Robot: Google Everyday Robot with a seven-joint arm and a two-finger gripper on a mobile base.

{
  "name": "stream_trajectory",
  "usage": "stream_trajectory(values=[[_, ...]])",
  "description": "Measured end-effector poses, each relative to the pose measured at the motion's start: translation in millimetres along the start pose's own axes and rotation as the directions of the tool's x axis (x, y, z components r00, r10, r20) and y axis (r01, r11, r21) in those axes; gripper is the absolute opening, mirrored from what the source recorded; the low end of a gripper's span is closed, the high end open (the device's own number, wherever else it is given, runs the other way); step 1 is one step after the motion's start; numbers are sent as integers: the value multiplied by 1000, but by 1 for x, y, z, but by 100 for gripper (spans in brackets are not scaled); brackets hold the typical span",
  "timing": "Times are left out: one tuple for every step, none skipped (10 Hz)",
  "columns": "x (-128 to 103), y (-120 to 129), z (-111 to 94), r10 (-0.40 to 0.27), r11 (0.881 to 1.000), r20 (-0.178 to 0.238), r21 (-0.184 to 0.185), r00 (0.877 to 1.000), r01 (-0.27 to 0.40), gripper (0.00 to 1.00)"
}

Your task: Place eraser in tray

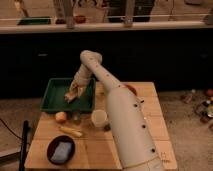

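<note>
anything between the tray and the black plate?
Camera view: an orange fruit and a yellow banana-like thing between tray and black plate. Hand over the tray.

Gripper (71, 95) over a smooth plastic tray (52, 102) (pale wooden table (150, 125))
</note>
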Motion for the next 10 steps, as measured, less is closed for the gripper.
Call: stream_trajectory(values=[[0,-1,-1,-1,1000,2,3,1000,1,77],[1,-3,-2,-3,1000,4,5,1000,3,80],[1,-5,-2,-6,1000,5,7,1000,6,80],[1,-7,-2,-11,1000,6,5,1000,11,80],[1,-9,-1,-16,1000,7,3,1000,16,80],[0,-10,-1,-20,1000,9,2,1000,20,80],[0,-11,-1,-22,1000,11,1,1000,22,80],[1,-12,-3,-23,1000,13,2,1000,23,80],[3,-12,-5,-22,1000,13,5,1000,22,80],[4,-11,-8,-20,1000,14,10,1000,20,80]])
